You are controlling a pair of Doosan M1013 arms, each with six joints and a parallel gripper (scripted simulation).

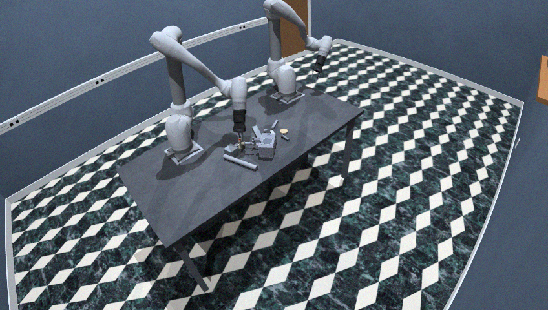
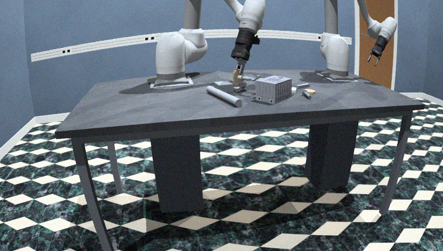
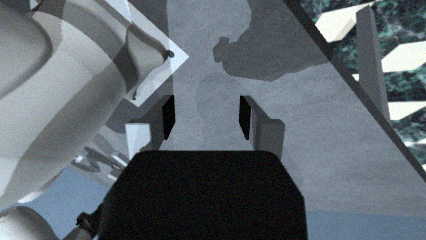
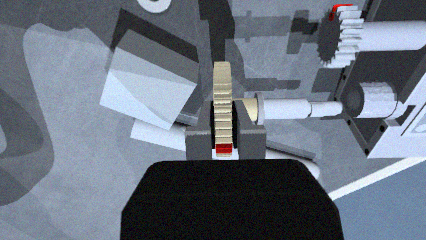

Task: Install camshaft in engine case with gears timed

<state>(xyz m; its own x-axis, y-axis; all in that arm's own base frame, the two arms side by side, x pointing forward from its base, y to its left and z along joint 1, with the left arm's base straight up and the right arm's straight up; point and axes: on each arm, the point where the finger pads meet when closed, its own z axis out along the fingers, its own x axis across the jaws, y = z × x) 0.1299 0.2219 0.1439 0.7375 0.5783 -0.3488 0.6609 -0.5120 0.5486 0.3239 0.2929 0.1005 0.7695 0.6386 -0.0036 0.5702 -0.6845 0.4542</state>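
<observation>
My right gripper is shut on the camshaft's tan big gear. A red mark shows on its rim between the fingers, on the palm side. The camshaft's grey shaft points at the open bearing on the case front. Its tip appears close to the bearing mouth; exact depth is unclear. The engine case stands upright. The small crank gear has a red-marked tooth and appears apart from the big gear. My left gripper is open, far away.
A long grey cylinder lies beside the case. A grey block and a washer lie near the right gripper. A tan disc and a small pin lie beyond the case.
</observation>
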